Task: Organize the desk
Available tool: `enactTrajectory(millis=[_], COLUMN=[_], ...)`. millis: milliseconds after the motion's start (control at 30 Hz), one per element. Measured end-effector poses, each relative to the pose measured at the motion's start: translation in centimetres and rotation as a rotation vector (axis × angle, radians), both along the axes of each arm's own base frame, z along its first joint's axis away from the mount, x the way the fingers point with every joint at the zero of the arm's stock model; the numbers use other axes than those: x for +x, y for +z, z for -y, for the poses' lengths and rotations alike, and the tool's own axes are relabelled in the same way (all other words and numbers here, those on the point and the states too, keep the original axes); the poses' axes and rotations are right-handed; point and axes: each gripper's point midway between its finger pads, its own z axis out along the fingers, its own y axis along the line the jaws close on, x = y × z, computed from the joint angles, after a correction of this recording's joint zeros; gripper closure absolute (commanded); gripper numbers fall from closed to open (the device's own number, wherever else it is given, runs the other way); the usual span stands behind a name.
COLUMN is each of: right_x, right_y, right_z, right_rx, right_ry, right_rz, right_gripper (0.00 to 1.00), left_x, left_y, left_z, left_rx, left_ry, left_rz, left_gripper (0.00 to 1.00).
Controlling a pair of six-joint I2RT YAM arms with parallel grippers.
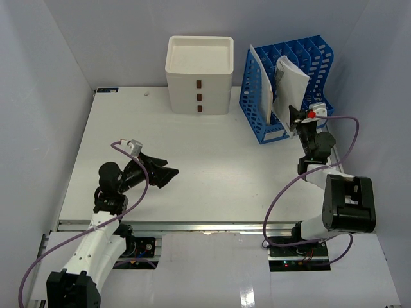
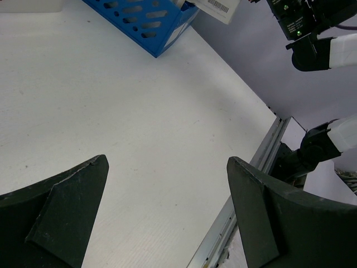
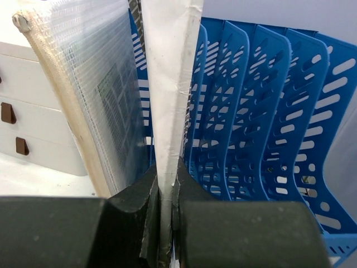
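The desk (image 1: 212, 160) is a wide white tabletop with a metal rail (image 1: 212, 226) along its front edge. My right gripper (image 1: 294, 116) is at the front of the blue file rack (image 1: 302, 64), shut on the edge of a white padded envelope (image 1: 290, 82) that leans tilted in the rack's left slots. In the right wrist view the envelope (image 3: 170, 84) stands pinched between my fingers (image 3: 134, 201). My left gripper (image 1: 168, 174) hovers open and empty over the front left of the desk (image 2: 139, 111).
A cream three-drawer box (image 1: 199, 74) stands at the back centre, left of the rack. A clear plastic folder (image 3: 83, 84) with papers stands in the rack's first slot, left of the envelope. The other slots (image 3: 268, 111) are open. Grey walls close in both sides.
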Motion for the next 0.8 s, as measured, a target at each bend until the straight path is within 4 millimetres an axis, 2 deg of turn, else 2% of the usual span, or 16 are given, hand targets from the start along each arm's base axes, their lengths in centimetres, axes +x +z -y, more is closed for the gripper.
enactTrajectory(millis=[200,533,800], right_x=[2.1,7.2,9.3], right_y=[-0.7,-1.4,-2.2], right_z=[-1.2,0.1,-2.0], right_rx=[-0.044,-0.030,0.012], right_ry=[-0.006,-0.084,-0.062], right_rz=[0.007,-0.002,-0.036], right_gripper=[0.92,0.92,0.92], left_x=[0.2,0.3,0.5], left_y=[-0.5,-0.8,-1.2], left_z=[0.0,0.0,-0.1], left_rx=[0.003,0.010,0.014], left_ry=[0.001,0.004,0.006], left_rz=[-0.022,-0.029,-0.044], left_gripper=[0.02,0.02,0.02])
